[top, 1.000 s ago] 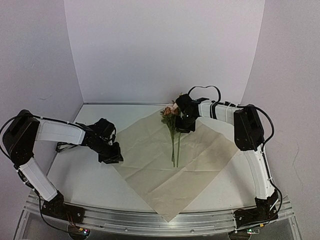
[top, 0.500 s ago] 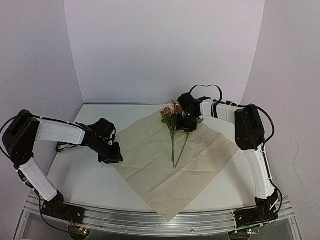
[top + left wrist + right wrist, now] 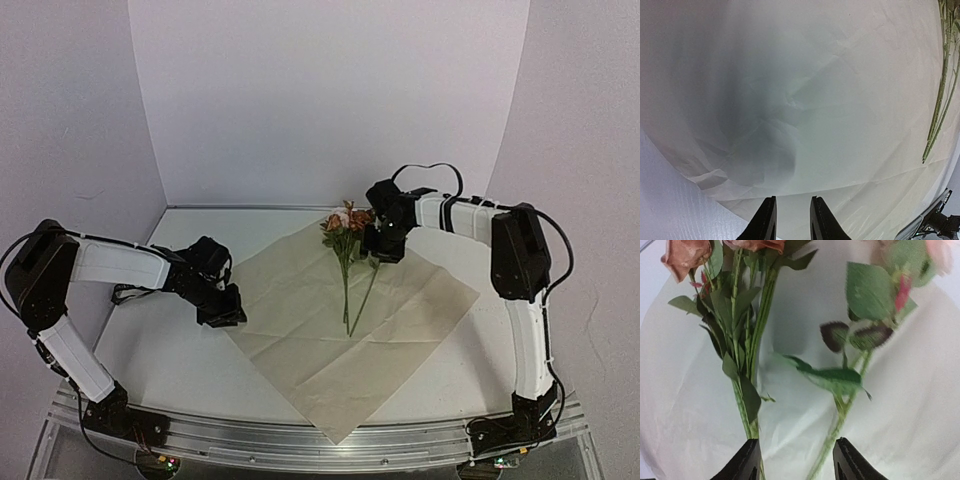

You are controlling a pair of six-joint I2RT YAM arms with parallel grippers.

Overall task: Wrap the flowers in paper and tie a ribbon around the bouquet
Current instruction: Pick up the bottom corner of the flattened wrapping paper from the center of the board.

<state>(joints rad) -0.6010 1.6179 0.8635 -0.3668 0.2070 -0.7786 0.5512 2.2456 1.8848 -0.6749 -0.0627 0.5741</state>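
Note:
The flowers (image 3: 346,222) lie on the flat tan paper (image 3: 300,330), blooms toward the back wall and thin stems (image 3: 347,300) pointing at me, splayed in a narrow V. My right gripper (image 3: 383,247) hovers open just right of the blooms. In its wrist view the gripper (image 3: 796,447) has one stem (image 3: 832,437) running between the wide-apart fingers and the main bunch (image 3: 740,330) by the left finger. My left gripper (image 3: 225,308) sits at the sheet's left corner. Its fingers (image 3: 792,205) stand narrowly apart over the paper (image 3: 840,100), gripping nothing. The ribbon is out of view, and no wrapped bouquet shows.
White walls close the back and both sides. An aluminium rail (image 3: 320,440) runs along the near edge and shows in the left wrist view as a rail (image 3: 935,225). Bare table (image 3: 160,360) lies left of the sheet.
My right gripper has opened and let go of the stems, then shifted right and slightly back. One stem has swung out to the right. The left arm has not moved.

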